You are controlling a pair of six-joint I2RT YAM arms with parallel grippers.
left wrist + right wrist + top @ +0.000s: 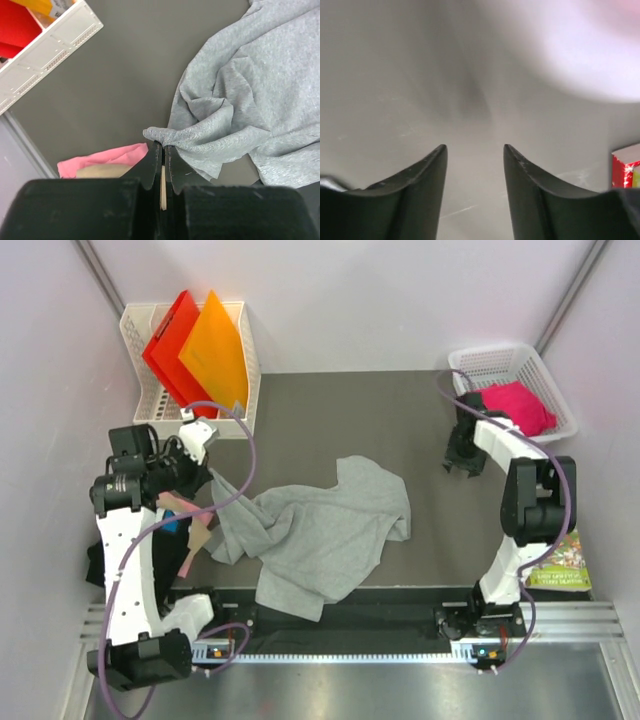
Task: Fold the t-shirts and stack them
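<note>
The light grey t-shirt [325, 530] lies crumpled in the middle of the dark mat. My left gripper [216, 490] is shut on its left edge; in the left wrist view the jaws [164, 146] pinch a bunched tip of the grey t-shirt [250, 95]. The bright pink t-shirt [517, 406] sits in the white basket [500, 360] at the back right. A dark cloth with a blue patch [170, 526] lies mostly hidden under the left arm. My right gripper [463, 466] points down at the mat in front of that basket; in the right wrist view the gripper [475, 150] is open and empty.
A white rack [140, 335] at the back left holds red and orange folders [195, 345]. A pale pink piece [107, 156] lies beside the left gripper. A green picture book [562, 565] lies at the right edge. Walls close in on both sides.
</note>
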